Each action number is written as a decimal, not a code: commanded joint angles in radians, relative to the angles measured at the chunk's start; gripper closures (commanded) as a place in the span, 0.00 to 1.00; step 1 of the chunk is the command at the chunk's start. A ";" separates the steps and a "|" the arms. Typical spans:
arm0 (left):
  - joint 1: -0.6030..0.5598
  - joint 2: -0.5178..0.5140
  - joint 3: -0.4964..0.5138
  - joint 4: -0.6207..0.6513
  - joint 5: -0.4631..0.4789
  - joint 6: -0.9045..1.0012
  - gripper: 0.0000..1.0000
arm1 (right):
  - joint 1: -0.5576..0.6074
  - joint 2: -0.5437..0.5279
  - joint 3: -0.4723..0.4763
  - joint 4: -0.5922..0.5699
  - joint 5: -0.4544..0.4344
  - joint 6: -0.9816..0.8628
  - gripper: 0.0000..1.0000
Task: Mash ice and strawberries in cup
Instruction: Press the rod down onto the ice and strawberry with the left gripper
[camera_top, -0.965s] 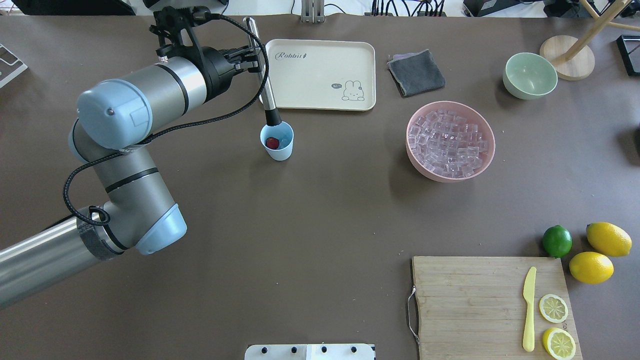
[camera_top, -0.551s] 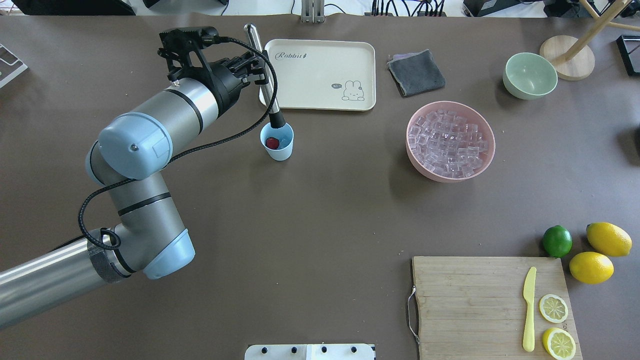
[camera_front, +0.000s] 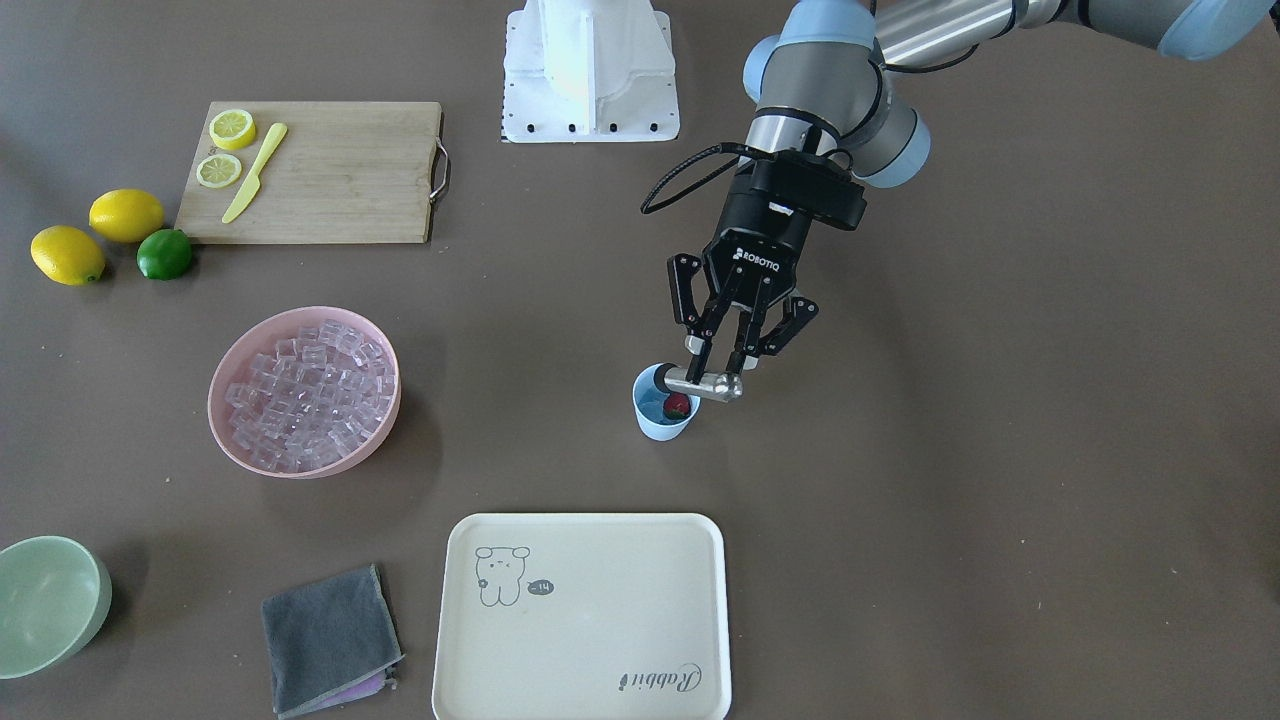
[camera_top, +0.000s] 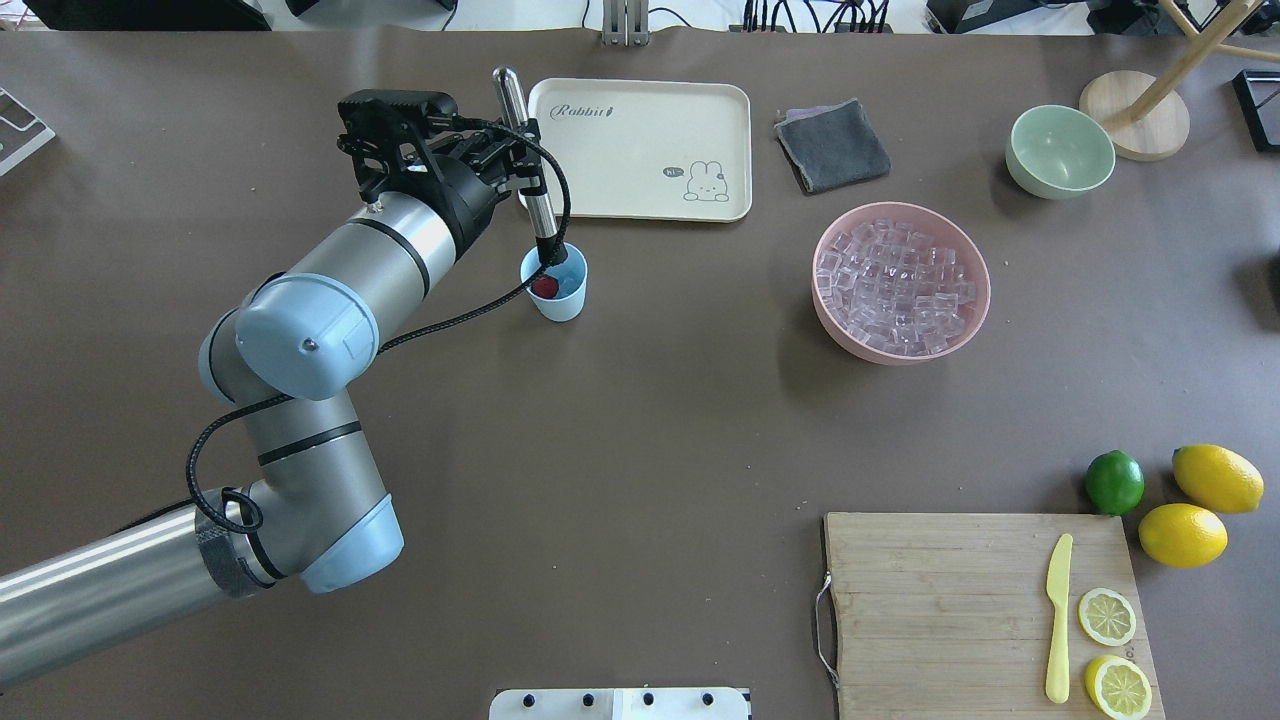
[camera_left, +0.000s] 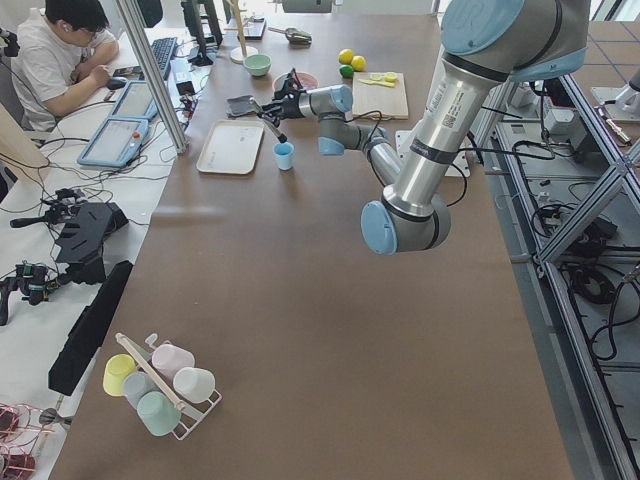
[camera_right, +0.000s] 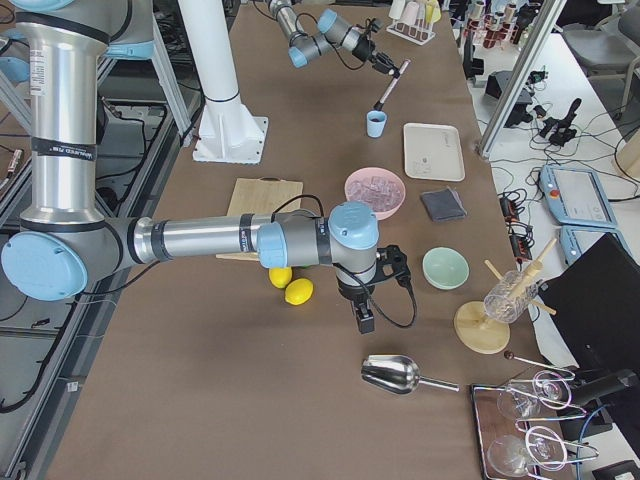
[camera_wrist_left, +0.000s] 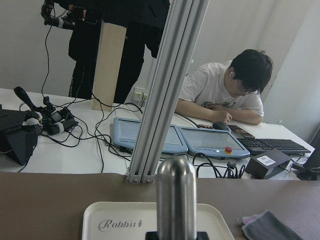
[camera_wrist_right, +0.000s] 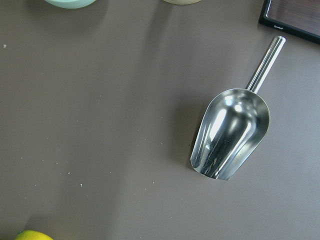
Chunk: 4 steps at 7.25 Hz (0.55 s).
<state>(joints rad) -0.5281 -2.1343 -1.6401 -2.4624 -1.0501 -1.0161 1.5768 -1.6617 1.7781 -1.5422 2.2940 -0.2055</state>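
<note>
Mashing: muddler (camera_top: 538, 205) poised at the cup (camera_top: 562, 303)
Left gripper (camera_front: 715, 372) pinches the muddler, tip above the strawberry (camera_top: 544, 287); next, press straight down. Right gripper (camera_right: 365, 325): open, empty and idle.

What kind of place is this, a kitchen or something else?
Probably a robotics lab, not a kitchen: a robot arm works at the table, and a person sits at a desk with control tablets and a keyboard.

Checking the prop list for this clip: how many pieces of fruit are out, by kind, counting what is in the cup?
whole lemons: 2
lime: 1
cut lemon pieces: 2
strawberry: 1
Total: 6
</note>
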 joint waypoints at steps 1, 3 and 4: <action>0.028 0.002 0.023 -0.004 0.033 -0.001 1.00 | 0.000 -0.003 -0.002 0.001 -0.002 0.000 0.01; 0.054 0.002 0.031 -0.004 0.059 0.001 1.00 | 0.000 -0.016 0.004 0.002 0.001 0.000 0.01; 0.056 0.008 0.033 -0.004 0.061 0.001 1.00 | 0.000 -0.021 0.004 0.002 0.001 0.000 0.01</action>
<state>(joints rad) -0.4779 -2.1310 -1.6108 -2.4662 -0.9949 -1.0156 1.5769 -1.6753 1.7812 -1.5407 2.2948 -0.2055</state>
